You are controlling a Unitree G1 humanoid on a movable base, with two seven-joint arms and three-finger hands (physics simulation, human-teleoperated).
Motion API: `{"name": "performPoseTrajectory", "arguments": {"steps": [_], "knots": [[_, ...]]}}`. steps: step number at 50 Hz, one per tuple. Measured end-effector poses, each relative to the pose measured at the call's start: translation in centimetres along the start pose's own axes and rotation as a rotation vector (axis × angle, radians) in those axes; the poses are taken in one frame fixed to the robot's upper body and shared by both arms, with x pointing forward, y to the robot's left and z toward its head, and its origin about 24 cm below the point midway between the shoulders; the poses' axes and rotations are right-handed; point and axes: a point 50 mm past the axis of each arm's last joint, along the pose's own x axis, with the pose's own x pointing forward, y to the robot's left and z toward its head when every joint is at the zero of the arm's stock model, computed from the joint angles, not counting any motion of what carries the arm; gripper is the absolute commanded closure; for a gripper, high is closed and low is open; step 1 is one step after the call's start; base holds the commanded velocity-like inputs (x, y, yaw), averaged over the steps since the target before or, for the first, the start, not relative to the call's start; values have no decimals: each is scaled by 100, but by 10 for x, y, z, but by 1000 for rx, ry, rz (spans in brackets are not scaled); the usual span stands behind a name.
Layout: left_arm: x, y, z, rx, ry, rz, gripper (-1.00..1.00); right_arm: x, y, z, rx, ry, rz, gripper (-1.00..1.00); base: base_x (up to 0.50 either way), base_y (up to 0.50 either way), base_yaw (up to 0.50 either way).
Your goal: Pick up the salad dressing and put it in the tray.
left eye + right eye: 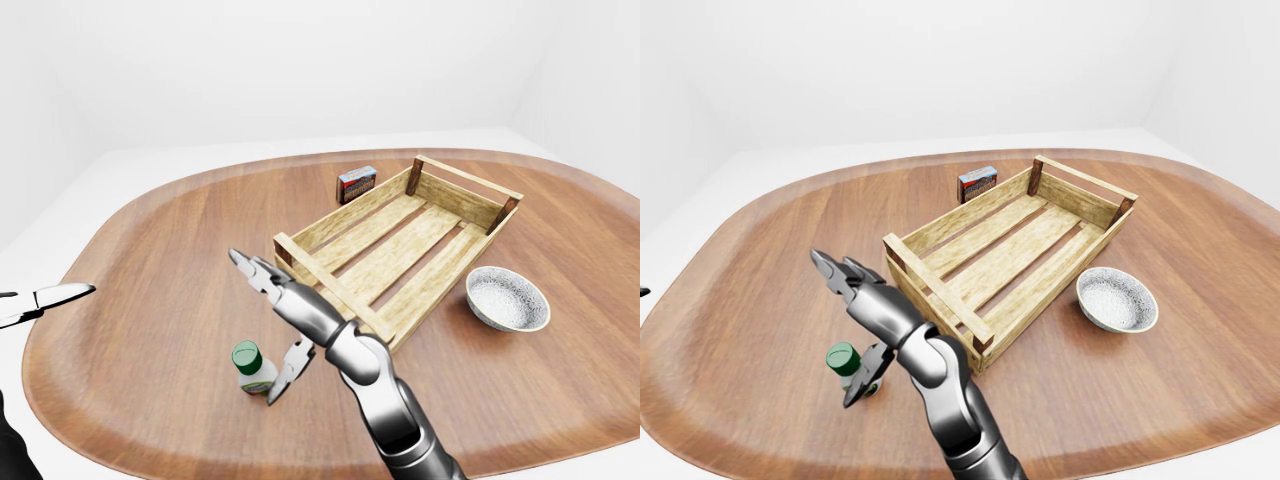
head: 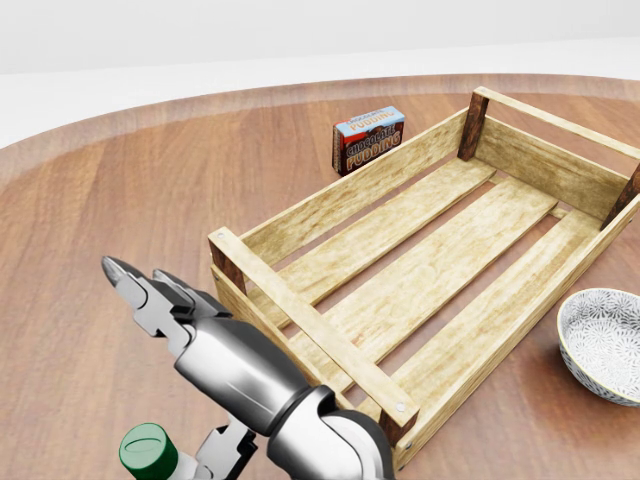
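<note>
Table (image 1: 150, 260): broad, rounded, warm wood grain; plain white room around it.
Tray (image 1: 478, 188): slatted wooden crate, set diagonally at mid-table, nothing in it; the drop point.
Right robot hand (image 1: 268, 328): fingers spread wide, gripping nothing; one finger beside the bottle, the others raised above it, apparently lined up for a side grasp.
Left robot hand (image 1: 45, 300): only fingertips show at the left edge; holds nothing visible, openness unclear.
Bowl (image 1: 508, 299): patterned, right of tray.
Bottle (image 1: 252, 368): salad dressing, green cap, upright, left of the tray, apart from it.
Box (image 1: 356, 183): pudding, just beyond the tray.
</note>
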Motion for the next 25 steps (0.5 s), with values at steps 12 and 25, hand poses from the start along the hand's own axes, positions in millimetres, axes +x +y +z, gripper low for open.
{"name": "performPoseTrajectory", "arguments": {"steps": [12, 25], "knots": [[0, 0, -1, -2, 3, 0, -100, 5, 17, -14, -9, 76, 104, -100, 0, 0, 0], [0, 0, -1, -5, 4, 2, -100, 16, 34, -19, 29, 99, 229, -100, 0, 0, 0]]}}
